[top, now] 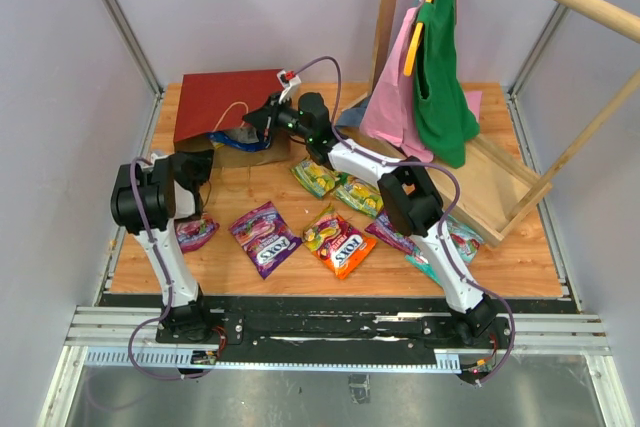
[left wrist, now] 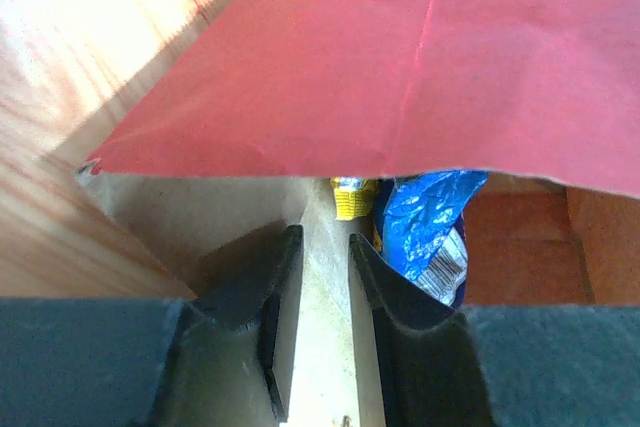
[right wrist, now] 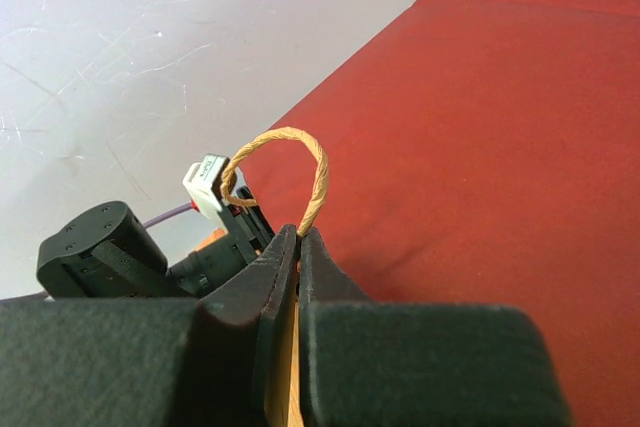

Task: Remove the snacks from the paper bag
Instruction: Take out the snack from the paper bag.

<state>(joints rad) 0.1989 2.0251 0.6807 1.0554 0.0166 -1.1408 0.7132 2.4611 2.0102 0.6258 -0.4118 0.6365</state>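
The dark red paper bag (top: 228, 102) lies on its side at the back left, mouth toward me. My right gripper (right wrist: 299, 235) is shut on its twine handle (right wrist: 318, 172), holding the upper side (right wrist: 500, 147) up. My left gripper (left wrist: 323, 242) sits in the bag's mouth, jaws slightly open with only the kraft lining between them. Just past its right finger (left wrist: 400, 297) lie a blue packet (left wrist: 425, 222) and a yellow packet (left wrist: 352, 197). Several snacks lie out on the table: purple (top: 265, 237), orange (top: 340, 245) and green (top: 315, 177).
A wooden rack (top: 500, 197) with pink (top: 395, 97) and green garments (top: 440, 77) stands at the back right. More packets lie by the right arm (top: 455, 237) and one beside the left arm (top: 195, 232). Walls close in the table's sides.
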